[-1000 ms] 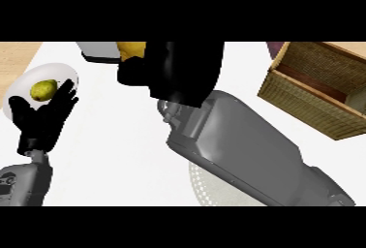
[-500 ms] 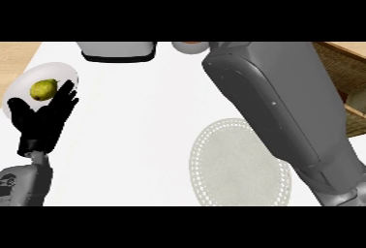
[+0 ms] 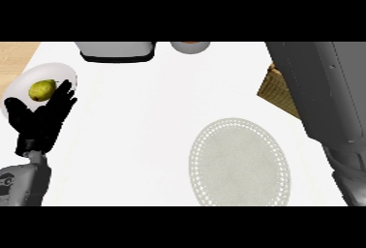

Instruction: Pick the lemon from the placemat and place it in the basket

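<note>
1. Fingers of the left hand (image 3: 39,118) stand straight and spread at the far left of the frame, holding nothing; the hand rests there, its tips over the lower edge of a white plate (image 3: 53,69) in the upper left that carries a yellow-green pear (image 3: 41,89); hand, plate and pear sit just as they did a second ago.
2. Along the top edge, left of centre, sits a grey container (image 3: 114,51), and just right of it a small bowl (image 3: 190,46); both were partly covered by the right arm a second ago and are now uncovered.
3. Below centre lies the round grey placemat (image 3: 239,162) on the white counter (image 3: 143,121); it shows whole now, where the arm crossed it before; no lemon shows on it, or anywhere in view.
4. At the right edge the right forearm (image 3: 322,106) runs from the bottom right up to the top of the frame; over the last second it has swung from a diagonal across the middle to this side, and it now covers most of the woven basket (image 3: 279,92), of which only a left corner peeps out.
5. The right hand is out of view past the top, so its fingers cannot be judged; a second ago something yellow showed at that hand, so the lemon is most likely up there with it; I judge the carry nearly over, with lowering and release into the basket left.
</note>
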